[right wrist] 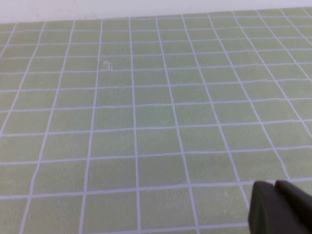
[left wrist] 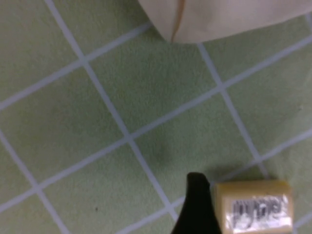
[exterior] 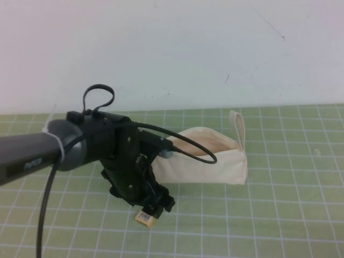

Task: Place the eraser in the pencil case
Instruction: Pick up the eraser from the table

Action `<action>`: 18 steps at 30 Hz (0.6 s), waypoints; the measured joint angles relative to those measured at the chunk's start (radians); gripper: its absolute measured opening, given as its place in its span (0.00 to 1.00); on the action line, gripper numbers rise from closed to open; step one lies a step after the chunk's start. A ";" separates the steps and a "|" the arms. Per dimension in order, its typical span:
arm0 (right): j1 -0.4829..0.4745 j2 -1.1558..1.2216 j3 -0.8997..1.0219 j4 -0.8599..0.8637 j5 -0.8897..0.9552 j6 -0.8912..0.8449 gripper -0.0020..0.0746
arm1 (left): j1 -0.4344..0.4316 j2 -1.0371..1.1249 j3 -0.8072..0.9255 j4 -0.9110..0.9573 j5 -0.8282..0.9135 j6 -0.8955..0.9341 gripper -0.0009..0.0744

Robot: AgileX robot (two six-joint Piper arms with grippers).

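Here, the left gripper (exterior: pixel 152 210) sits low in the lower centre of the high view, angled down toward the green grid mat (exterior: pixel 279 215), its fingers wide open just above the eraser (exterior: pixel 145 217). Only the eraser's tan body and barcode label peek out beneath the black fingertips; the rest is hidden by the gripper housing. In the left wrist view the eraser (left wrist: pixel 253 207) lies at the lower right, cut off by the frame edge, with one dark fingertip (left wrist: pixel 197 204) beside it; the opposing finger is out of frame. The left arm enters from the left edge of the high view, its grey forearm level, wrist bent downward, a black cable (exterior: pixel 188 141) looping across it. Behind the gripper, right of centre, lies the pencil case (exterior: pixel 215 164), cream fabric, its left end hidden by the arm, mouth gaping to show beige lining, loop strap (exterior: pixel 237 129) standing at its right end. A corner of the case (left wrist: pixel 219 17) shows at the wrist view's top. The right gripper (right wrist: pixel 280 209) appears only as a dark lump at the lower right of its own wrist view, over bare mat; its state cannot be told.
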 joint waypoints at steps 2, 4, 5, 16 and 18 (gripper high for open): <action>0.000 0.000 0.000 0.000 0.000 0.000 0.03 | 0.000 0.027 -0.004 0.000 0.005 -0.001 0.62; 0.000 0.000 0.000 0.000 0.000 0.000 0.03 | 0.000 0.045 -0.004 0.002 0.014 -0.002 0.62; 0.000 0.000 0.000 0.000 0.000 0.000 0.03 | 0.000 0.053 -0.004 0.003 0.023 -0.002 0.62; 0.000 0.000 0.000 0.000 0.000 0.000 0.03 | 0.000 0.064 -0.009 0.014 0.057 -0.010 0.39; 0.000 0.000 0.000 0.000 0.000 0.000 0.03 | 0.000 0.064 -0.011 0.014 0.060 -0.015 0.39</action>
